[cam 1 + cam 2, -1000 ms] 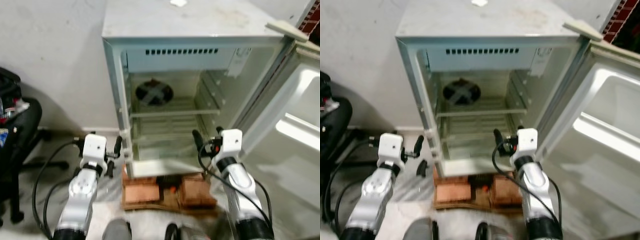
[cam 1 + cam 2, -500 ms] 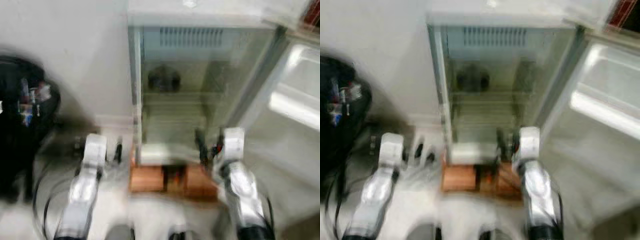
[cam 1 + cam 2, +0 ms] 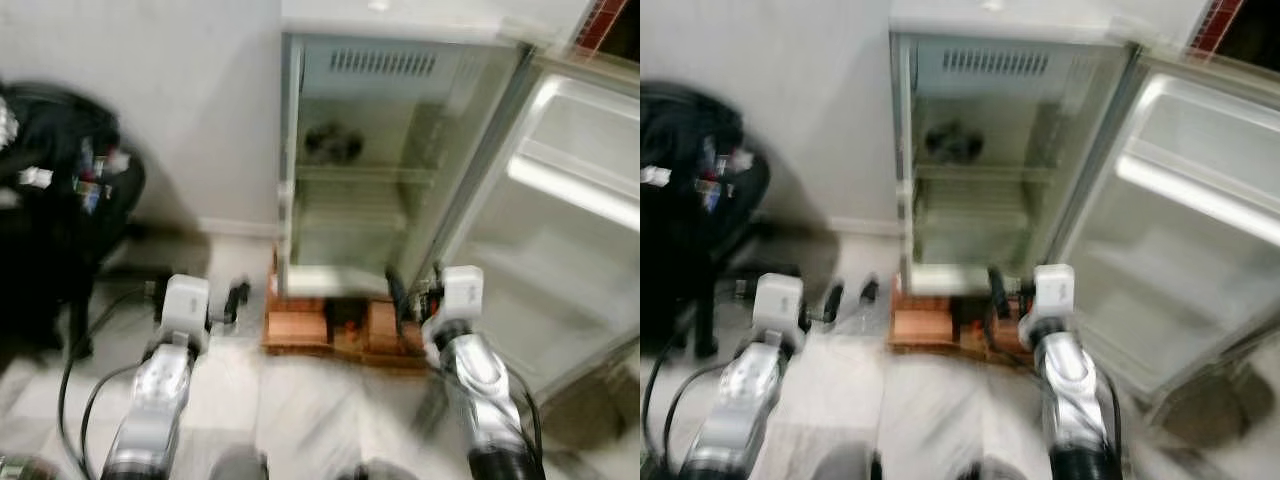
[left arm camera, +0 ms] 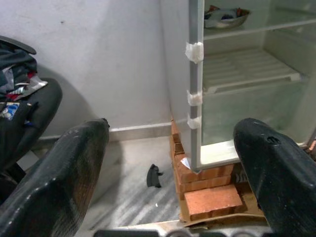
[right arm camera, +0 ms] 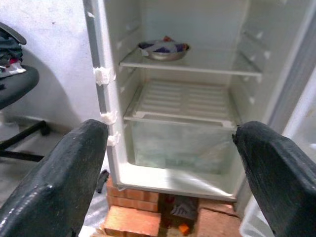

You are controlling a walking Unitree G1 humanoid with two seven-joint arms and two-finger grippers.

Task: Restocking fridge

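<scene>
Both head eyes look forward and down from standing height, some way back, onto the open fridge (image 3: 390, 170) on its bricks (image 3: 300, 325), slightly blurred. Each wrist camera sits low behind its own claw, peering between the spread fingers: the left claw (image 4: 173, 168) faces the fridge's edge, the right claw (image 5: 170, 168) its shelves (image 5: 190, 101). All share the fridge.

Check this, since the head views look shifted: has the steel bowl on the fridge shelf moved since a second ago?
No. The steel bowl sits on the same upper shelf, clear of the back wall; only the camera has pulled back.
</scene>
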